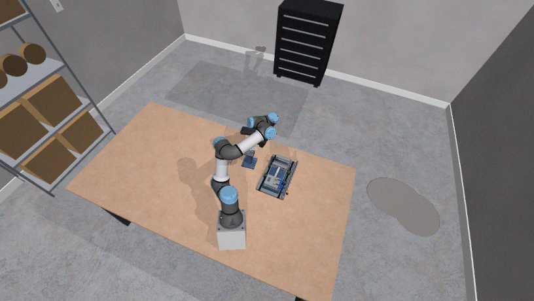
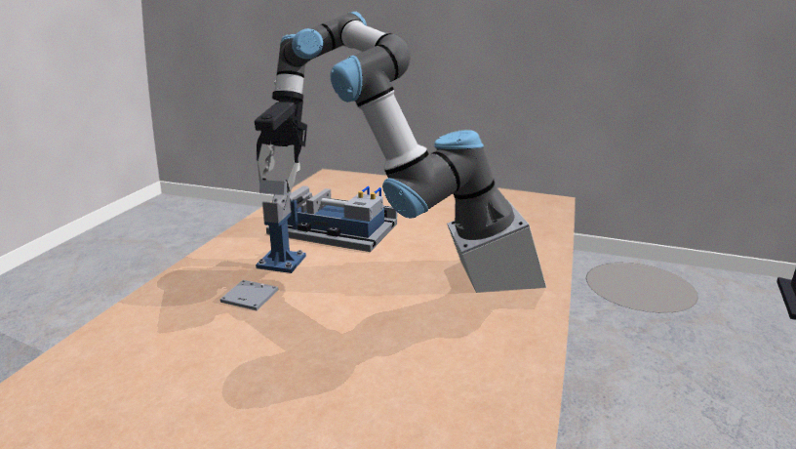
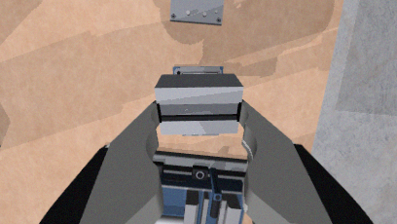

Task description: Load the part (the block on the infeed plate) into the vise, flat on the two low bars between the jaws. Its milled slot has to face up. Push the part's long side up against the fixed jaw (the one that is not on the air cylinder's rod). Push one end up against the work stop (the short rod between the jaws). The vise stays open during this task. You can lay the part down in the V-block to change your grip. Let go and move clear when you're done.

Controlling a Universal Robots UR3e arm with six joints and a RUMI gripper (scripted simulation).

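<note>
Overhead, fingers clamp the part (image 3: 198, 103); no writing is legible.

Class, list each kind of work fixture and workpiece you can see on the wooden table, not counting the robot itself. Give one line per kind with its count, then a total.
Block, held in the tool: 1
Flat grey plate: 1
Blue stand under the block: 1
Vise: 1
Total: 4

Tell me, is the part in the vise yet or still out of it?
Out. The tool is shut on the part, holding it in the air above the V-block, beside the vise.
</note>
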